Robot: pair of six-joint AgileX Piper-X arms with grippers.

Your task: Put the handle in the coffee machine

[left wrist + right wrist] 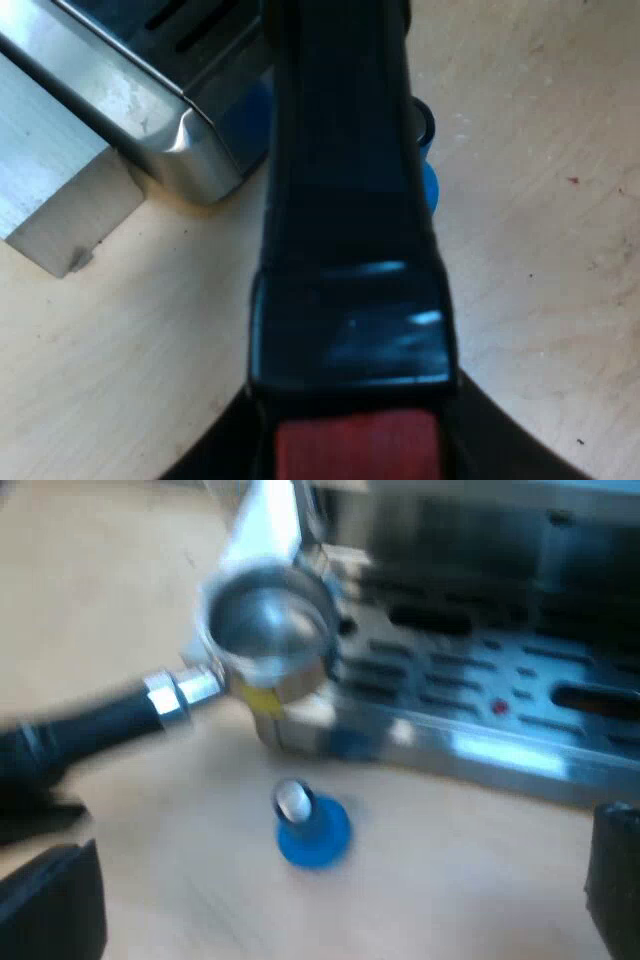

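Note:
The holder's dark handle runs lengthwise from my left gripper, which is shut on it near its red end. In the right wrist view the holder's metal basket hangs in the air, open side up, beside the corner of the espresso machine's drip tray. Its handle leads away to the left gripper. A blue tamper stands on the wooden table below the basket; its edge peeks out behind the handle. My right gripper is open above the table with nothing between its fingers.
The machine's steel corner is close to the handle, with a grey metal block against it. A small red dot sits on the slotted drip tray. Bare wooden table spreads around the tamper.

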